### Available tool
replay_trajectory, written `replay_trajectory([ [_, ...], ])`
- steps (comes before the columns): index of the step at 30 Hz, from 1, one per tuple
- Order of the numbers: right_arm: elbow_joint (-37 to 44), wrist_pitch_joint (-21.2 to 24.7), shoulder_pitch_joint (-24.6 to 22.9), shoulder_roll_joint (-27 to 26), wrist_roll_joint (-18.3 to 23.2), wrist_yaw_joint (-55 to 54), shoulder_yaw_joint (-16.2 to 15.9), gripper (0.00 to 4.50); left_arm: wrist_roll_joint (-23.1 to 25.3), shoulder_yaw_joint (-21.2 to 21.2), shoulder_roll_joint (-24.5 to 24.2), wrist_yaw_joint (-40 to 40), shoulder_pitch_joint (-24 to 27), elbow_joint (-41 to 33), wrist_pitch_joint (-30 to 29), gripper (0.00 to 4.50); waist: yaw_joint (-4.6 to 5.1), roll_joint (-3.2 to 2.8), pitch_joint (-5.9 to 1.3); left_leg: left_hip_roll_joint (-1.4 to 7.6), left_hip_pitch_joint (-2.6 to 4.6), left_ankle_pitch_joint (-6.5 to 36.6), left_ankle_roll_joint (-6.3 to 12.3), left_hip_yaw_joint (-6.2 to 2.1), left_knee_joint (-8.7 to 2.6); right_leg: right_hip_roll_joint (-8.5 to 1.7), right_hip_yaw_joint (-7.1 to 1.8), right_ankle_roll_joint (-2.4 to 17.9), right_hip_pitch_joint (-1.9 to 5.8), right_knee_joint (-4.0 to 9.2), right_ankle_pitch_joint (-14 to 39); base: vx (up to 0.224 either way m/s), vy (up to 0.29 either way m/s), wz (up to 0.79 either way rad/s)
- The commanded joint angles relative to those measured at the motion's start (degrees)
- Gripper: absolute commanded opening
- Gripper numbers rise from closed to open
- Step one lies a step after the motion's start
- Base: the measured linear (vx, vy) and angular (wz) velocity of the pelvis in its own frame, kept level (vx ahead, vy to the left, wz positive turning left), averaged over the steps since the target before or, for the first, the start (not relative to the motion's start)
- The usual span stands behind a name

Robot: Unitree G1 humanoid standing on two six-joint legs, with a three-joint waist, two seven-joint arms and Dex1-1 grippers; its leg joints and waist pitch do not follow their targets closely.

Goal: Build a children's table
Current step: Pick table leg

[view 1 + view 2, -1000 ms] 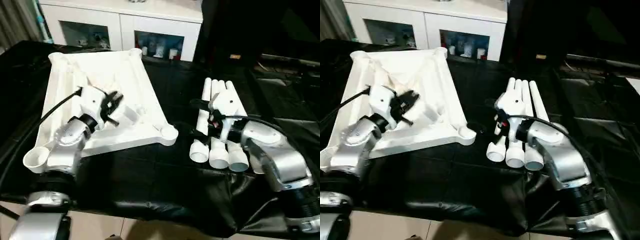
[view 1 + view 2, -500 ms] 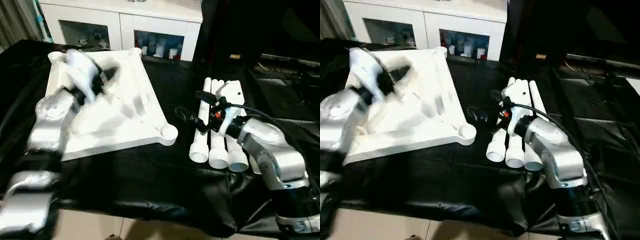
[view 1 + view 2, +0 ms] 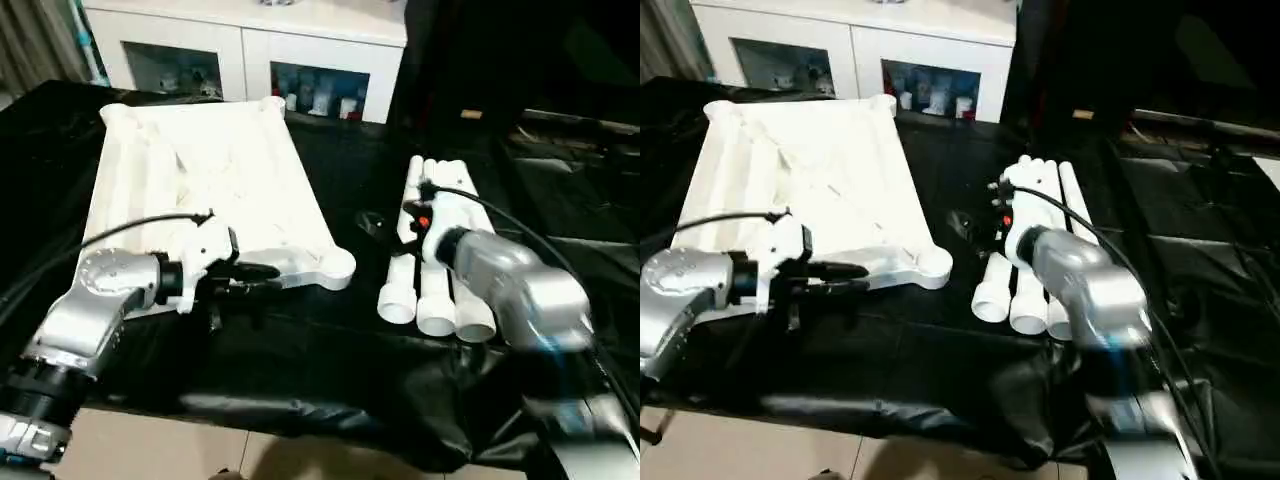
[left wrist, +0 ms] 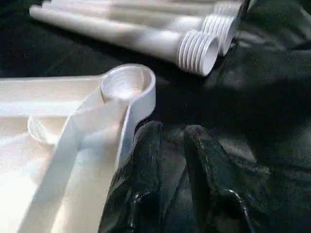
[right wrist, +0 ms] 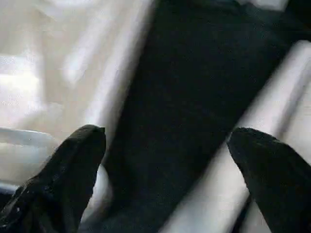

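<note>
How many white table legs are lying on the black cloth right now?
3 show clearly, side by side to the right of the tabletop: left leg, middle leg, right leg. The right arm covers part of the bundle and may hide a fourth.

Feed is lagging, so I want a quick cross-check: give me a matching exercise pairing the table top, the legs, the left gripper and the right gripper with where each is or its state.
Things:
1. table top
2. legs
3. left gripper
4. right gripper

Places or states:
A. bundled side by side on the black cloth, threaded ends toward the robot
B. jaws wide apart, over the gap between top and legs
C. lying underside up on the left
D. jaws nearly together, at the top's near edge beside a corner socket

Pairs: 1-C, 2-A, 3-D, 4-B
</note>
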State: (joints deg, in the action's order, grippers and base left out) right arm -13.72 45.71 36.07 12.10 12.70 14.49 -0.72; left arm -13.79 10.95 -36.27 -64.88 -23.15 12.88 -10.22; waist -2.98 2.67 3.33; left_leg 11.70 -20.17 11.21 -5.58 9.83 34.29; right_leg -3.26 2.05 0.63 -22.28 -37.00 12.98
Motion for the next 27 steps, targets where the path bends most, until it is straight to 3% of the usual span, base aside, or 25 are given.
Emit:
replay_trajectory([
  [1,-5.5,2.2,3.7,0.2,-2.9,-4.1,1.1,4.5,-0.9,-1.7,-0.4,0.3,0.1,-2.8,-2.3,0.96,0.09,-0.2,-3.56,0.96,0.42,5.9,-3.92,0.28,-4.22,-3.51,-2.84,10.1,2.55,4.15,2.7,0.0,0.0,0.0],
  [3,-8.2,3.6,5.4,0.3,-3.9,-5.5,1.0,4.5,-1.3,-2.4,-0.7,0.8,0.1,-3.1,-2.8,0.96,0.13,-0.56,-3.71,0.8,0.31,4.4,-3.83,0.23,-4.16,-3.35,-2.71,10.5,2.61,3.78,0.5,0.0,0.0,0.0],
  [5,-9.5,3.4,6.1,0.7,-4.4,-5.3,0.5,4.5,-2.2,-2.8,-1.1,1.8,-0.1,-4.2,-4.3,0.96,0.1,-0.15,-3.76,0.75,0.08,2.8,-3.23,0.35,-4.0,-3.25,-2.73,10.4,2.83,3.47,-2.9,0.0,0.0,0.0],
  [10,-12.8,7.7,7.8,0.8,-3.7,-4.0,-0.8,4.5,-2.5,-2.9,-2.2,1.8,0.4,-6.3,-5.5,0.96,0.03,-0.02,-4.13,0.68,-0.06,-1.1,-1.59,0.43,-3.65,-3.04,-2.63,11.2,3.06,2.89,-9.7,0.0,0.0,0.0],
  [12,-17.8,8.0,9.9,0.3,-3.9,-3.4,-0.7,4.5,-2.0,-3.4,-2.0,1.6,0.5,-7.5,-6.2,0.96,0.04,0.34,-4.25,0.68,-0.09,-2.0,-1.1,0.58,-3.52,-2.99,-2.55,11.8,3.05,2.75,-11.3,0.0,0.0,0.0],
  [16,-23.4,7.4,12.1,-0.5,-4.1,-3.1,0.1,4.5,-2.6,-4.0,-2.1,1.7,0.9,-9.6,-7.7,0.96,0.07,0.32,-3.97,0.93,-0.06,0.6,-1.87,0.66,-3.63,-3.28,-2.59,12.1,2.86,2.94,-7.3,0.0,0.0,0.0],
  [27,-28.2,6.1,14.1,-2.4,-3.3,-2.0,0.9,4.5,-4.8,-4.4,-2.8,1.9,2.1,-13.5,-10.2,0.96,0.03,0.51,-3.6,0.94,0.08,1.8,-2.79,0.62,-3.81,-3.13,-2.48,11.5,2.57,2.97,-6.1,0.0,0.0,0.0],
])
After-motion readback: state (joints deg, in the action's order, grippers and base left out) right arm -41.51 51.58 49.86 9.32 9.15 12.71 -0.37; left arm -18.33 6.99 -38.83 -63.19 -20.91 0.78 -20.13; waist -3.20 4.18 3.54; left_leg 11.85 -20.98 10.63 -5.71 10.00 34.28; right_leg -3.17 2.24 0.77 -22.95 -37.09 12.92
